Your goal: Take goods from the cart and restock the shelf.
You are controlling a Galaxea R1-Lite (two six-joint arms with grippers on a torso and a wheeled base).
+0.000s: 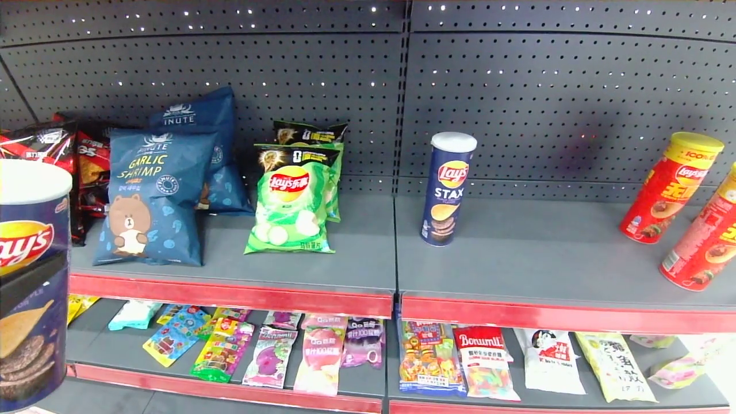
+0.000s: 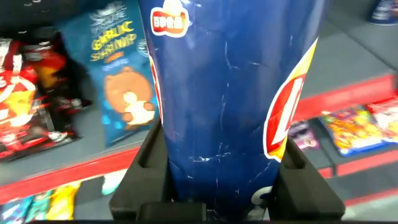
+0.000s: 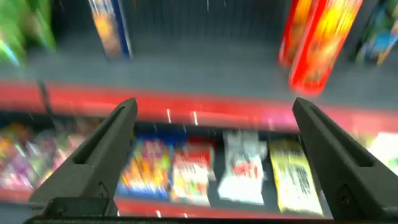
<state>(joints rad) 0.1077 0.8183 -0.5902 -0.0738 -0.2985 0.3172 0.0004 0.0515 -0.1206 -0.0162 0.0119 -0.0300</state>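
Near left: blue can (image 1: 31, 276) with a white lid, clamped in the left pincer (image 2: 222, 169), fingers (image 2: 148, 163) pressed on either side of its body. The can is upright, long axis vertical, lid on top. Its label shows a red-and-yellow round logo above a picture of chips. It hangs in front of the left end of the shelf (image 1: 356, 259), not on it.

Upper board, left to right:
- red-and-black bags (image 1: 86, 167) standing at the back
- blue bags (image 1: 155, 195), the front one with a bear drawing
- green bags (image 1: 293, 201), one behind another
- a second blue can (image 1: 447, 190), alone and upright, white lid up
- two red cans (image 1: 670, 187), yellow lids, both tilted, tops leaning right

Lower board (image 1: 95, 336): a row of bright candy packets (image 1: 322, 351) lying flat across its whole width.

Right pincer (image 3: 214, 111): wide apart, holding nothing, facing the shelf's red front edge with the red cans beyond.
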